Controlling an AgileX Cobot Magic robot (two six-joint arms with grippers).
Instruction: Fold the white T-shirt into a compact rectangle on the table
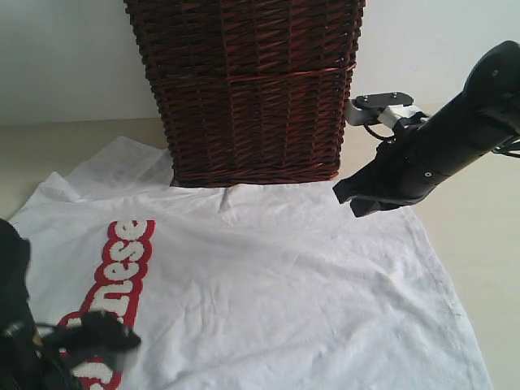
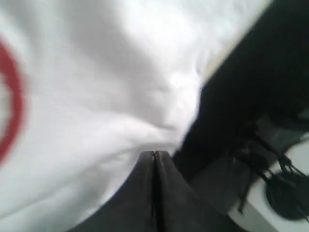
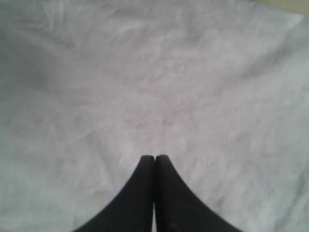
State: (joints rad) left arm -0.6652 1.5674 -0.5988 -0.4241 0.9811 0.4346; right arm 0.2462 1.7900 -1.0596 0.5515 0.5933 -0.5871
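White T-shirt (image 1: 276, 276), spread across lower frame: probably light, limp, crease-prone; best pinched at hem corners. Left pincer (image 2: 154, 155) and right pincer (image 3: 154, 158) closed, empty.

The exterior view looks from low and close across the table (image 1: 487, 260), facing a dark wicker basket (image 1: 252, 97) that fills the upper middle of the frame; the white T-shirt (image 1: 276, 284) spreads over the lower half. The left wrist view sits very near the cloth (blurred at that range), looking along the left gripper (image 2: 154, 153), jaws pressed together, onto the shirt and a red curve of its lettering (image 2: 14, 96). The right wrist view looks down past the right gripper (image 3: 154, 157) onto plain fabric. All three views share the shirt.
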